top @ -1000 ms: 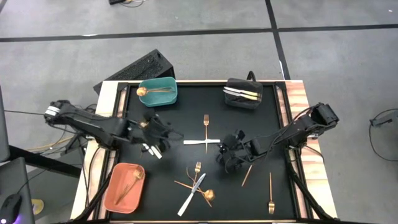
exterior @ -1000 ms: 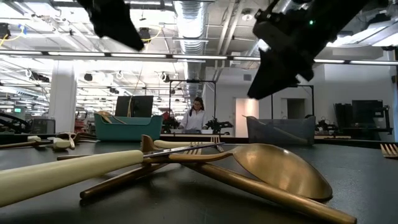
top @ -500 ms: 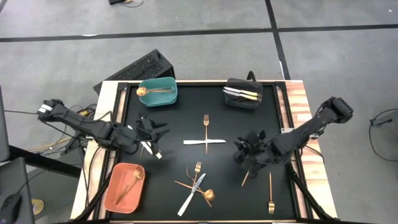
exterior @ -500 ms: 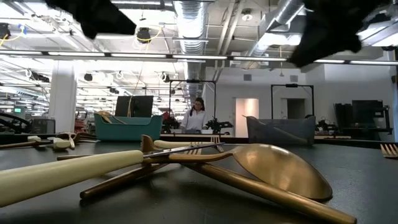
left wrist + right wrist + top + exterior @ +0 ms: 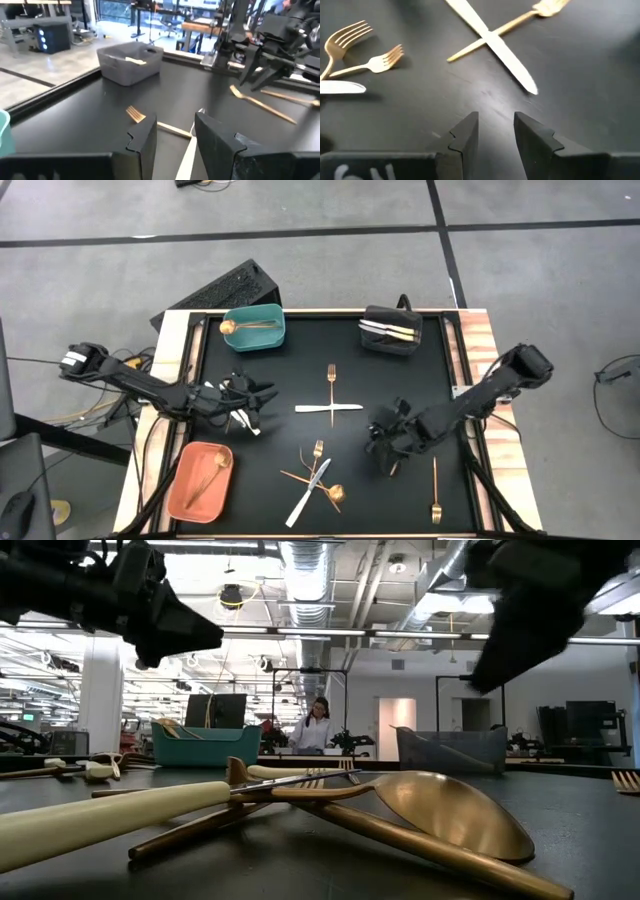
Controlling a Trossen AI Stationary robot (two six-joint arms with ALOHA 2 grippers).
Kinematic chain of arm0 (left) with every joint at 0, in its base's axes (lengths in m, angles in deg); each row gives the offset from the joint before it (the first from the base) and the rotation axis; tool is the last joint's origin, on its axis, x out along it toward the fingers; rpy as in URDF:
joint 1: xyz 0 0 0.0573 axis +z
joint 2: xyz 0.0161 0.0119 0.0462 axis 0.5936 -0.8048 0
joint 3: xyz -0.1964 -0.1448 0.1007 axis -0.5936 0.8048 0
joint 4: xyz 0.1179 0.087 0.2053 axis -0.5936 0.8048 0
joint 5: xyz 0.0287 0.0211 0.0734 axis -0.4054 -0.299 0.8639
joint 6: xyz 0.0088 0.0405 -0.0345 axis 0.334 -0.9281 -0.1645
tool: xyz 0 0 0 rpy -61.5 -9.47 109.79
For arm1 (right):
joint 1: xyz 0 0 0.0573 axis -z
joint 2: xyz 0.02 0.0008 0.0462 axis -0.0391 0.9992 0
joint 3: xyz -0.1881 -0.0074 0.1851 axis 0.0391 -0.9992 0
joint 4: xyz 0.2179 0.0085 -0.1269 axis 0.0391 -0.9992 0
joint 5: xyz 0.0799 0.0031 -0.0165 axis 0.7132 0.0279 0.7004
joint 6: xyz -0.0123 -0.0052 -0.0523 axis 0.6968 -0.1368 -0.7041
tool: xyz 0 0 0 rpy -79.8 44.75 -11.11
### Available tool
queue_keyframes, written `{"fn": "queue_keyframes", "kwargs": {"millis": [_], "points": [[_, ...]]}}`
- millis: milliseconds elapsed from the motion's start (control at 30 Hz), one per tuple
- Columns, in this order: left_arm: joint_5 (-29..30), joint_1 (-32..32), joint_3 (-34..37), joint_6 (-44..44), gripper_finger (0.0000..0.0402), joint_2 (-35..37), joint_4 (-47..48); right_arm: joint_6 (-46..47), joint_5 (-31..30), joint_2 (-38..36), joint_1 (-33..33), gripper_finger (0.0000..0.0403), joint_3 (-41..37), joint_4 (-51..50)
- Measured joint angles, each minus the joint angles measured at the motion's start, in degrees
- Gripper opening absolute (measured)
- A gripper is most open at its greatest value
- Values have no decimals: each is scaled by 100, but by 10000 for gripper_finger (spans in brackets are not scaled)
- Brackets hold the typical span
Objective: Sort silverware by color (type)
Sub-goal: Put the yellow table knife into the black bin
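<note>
My left gripper (image 5: 252, 402) hovers open over the table's left half, empty; in its wrist view the fingers (image 5: 175, 135) frame a white knife (image 5: 328, 408) crossed by a gold fork (image 5: 330, 383). My right gripper (image 5: 384, 446) is open and empty (image 5: 495, 131), right of centre, beside a copper piece (image 5: 394, 468) lying flat. A gold fork (image 5: 435, 490) rests near the right near corner. A pile of crossed pieces (image 5: 318, 480) lies at the near centre, with a gold spoon (image 5: 450, 810) and a cream-handled knife (image 5: 110, 815) close in the low view.
A teal bin (image 5: 253, 328) at the far left holds a gold spoon. A black bin (image 5: 392, 331) at the far right holds white-handled pieces. An orange bin (image 5: 199, 481) at the near left holds a copper spoon. A person (image 5: 319, 726) stands in the room beyond.
My right gripper swung toward the table's right edge, then came back toward the near edge, ending beside the copper piece. My left gripper drew back slightly toward the left edge. No silverware has moved.
</note>
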Motion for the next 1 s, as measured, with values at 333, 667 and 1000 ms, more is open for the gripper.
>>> {"fn": "queue_keyframes", "kwargs": {"millis": [333,667,1000], "points": [[245,7,4,410,119,-332,646,-1646,3059,987,470,138,4,2960],[302,-19,7,760,119,-361,711,-1432,4002,1660,214,137,20,2725],[374,-32,7,756,119,-361,736,-674,4261,467,-789,136,7,808]]}}
